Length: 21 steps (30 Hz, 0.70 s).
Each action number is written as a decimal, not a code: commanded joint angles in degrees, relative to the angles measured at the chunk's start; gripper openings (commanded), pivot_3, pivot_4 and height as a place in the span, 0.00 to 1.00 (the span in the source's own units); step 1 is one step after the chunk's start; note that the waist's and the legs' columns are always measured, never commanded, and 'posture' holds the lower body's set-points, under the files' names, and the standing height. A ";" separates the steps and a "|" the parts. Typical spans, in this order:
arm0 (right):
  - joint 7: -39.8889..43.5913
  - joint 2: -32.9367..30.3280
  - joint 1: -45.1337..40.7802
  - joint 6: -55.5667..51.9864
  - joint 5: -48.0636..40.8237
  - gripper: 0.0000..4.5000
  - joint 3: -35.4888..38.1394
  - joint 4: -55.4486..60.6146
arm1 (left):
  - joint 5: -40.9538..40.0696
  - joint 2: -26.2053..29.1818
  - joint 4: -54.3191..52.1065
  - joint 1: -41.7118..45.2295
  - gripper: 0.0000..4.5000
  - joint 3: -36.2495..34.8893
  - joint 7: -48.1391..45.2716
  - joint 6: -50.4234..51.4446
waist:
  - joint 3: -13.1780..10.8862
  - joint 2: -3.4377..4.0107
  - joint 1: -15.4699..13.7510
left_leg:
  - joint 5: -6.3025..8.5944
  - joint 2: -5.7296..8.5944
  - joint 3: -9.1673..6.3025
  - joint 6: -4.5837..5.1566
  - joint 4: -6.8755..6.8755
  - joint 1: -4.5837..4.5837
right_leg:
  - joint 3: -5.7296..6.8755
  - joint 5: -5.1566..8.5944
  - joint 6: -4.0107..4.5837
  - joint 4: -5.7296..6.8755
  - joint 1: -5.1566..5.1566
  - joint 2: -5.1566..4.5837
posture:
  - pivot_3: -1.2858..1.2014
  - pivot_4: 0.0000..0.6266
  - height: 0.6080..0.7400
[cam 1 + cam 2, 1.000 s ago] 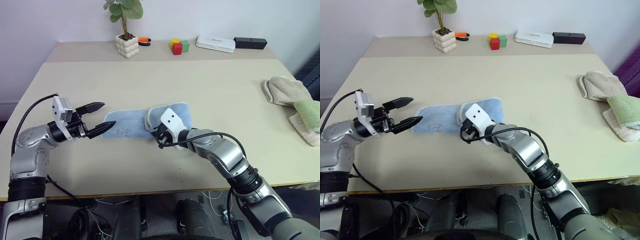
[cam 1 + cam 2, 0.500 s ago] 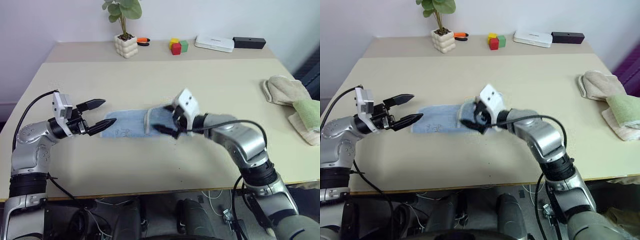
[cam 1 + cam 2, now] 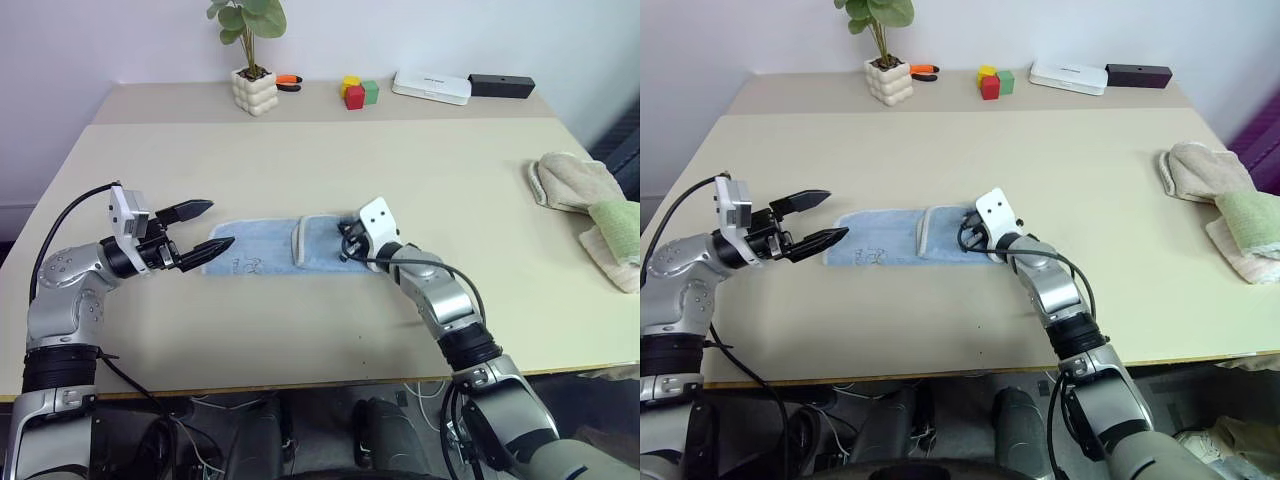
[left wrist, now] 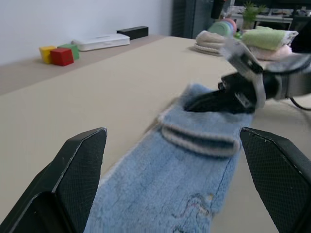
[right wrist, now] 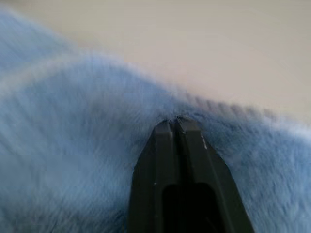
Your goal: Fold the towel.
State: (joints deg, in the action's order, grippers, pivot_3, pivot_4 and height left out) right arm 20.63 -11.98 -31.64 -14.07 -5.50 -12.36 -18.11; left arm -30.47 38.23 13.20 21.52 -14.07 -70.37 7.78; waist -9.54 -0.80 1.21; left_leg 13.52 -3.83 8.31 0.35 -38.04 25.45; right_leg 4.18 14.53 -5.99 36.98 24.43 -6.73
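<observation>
Left arm bent out to the side, left gripper (image 3: 205, 227) level, pointing toward the towel's (image 3: 255, 252) near end, fingers spread wide, nothing between them, just beside the hem. Right arm stretched forward low over the table (image 3: 430, 170), right gripper (image 5: 176, 122) pressed together at the tips, resting on the folded right end of the towel; whether any cloth is pinched cannot be told. Towel flat near the table's middle front, long axis left to right, right end doubled over with a whitish hem band across the middle, small dark logo near the left end.

Compared with half a second ago: right gripper lower and further right, wrist no longer raised; folded flap lying about as it did. Left gripper unchanged in place and spread.
</observation>
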 commanded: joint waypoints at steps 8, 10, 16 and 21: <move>4.55 1.03 0.84 2.73 2.38 0.50 0.31 -1.62 | -0.81 0.37 -3.71 -1.57 1.00 -1.11 1.53 -0.01 | 0.05 -0.02 0.05 | 0.01 -0.01 -0.07 0.00 0.02 -0.06 | 0.00 0.01 0.01 0.01 -0.04 0.01 | 0.52 0.24 0.96; 5.29 1.11 -0.62 1.54 0.55 0.71 2.42 0.08 | -1.13 0.19 -4.28 -1.92 1.00 -1.16 1.88 0.35 | 0.05 -0.02 0.03 | 0.01 -0.01 -0.08 0.00 0.02 -0.06 | 0.00 0.01 0.01 0.01 -0.04 0.00 | 0.52 0.24 0.96; 8.96 -0.02 -3.50 -3.73 -3.14 1.00 5.48 7.18 | -3.80 -0.34 -7.44 -3.21 1.00 -2.82 6.14 5.44 | -0.02 0.04 0.01 | 0.01 -0.01 -0.13 0.00 0.03 -0.02 | 0.00 0.01 0.01 0.01 0.01 0.00 | 0.52 0.24 0.96; 17.22 -6.89 -5.24 -6.63 -6.48 1.00 7.22 16.35 | -15.03 0.06 -16.40 -4.84 1.00 -7.79 20.20 25.52 | -0.09 0.03 -0.17 | 0.15 -0.02 -0.30 0.26 0.01 0.05 | 0.00 0.00 0.00 0.02 0.02 -0.01 | 0.52 0.24 0.96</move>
State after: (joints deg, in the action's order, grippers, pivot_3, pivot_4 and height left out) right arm 34.29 -16.57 -35.85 -20.60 -9.91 -7.30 -7.09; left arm -39.97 37.57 0.97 17.21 -18.18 -55.70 25.94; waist -9.63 -0.76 1.04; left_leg 13.68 -3.84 7.99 0.63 -38.03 25.49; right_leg 4.18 14.54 -6.00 36.99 24.44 -6.76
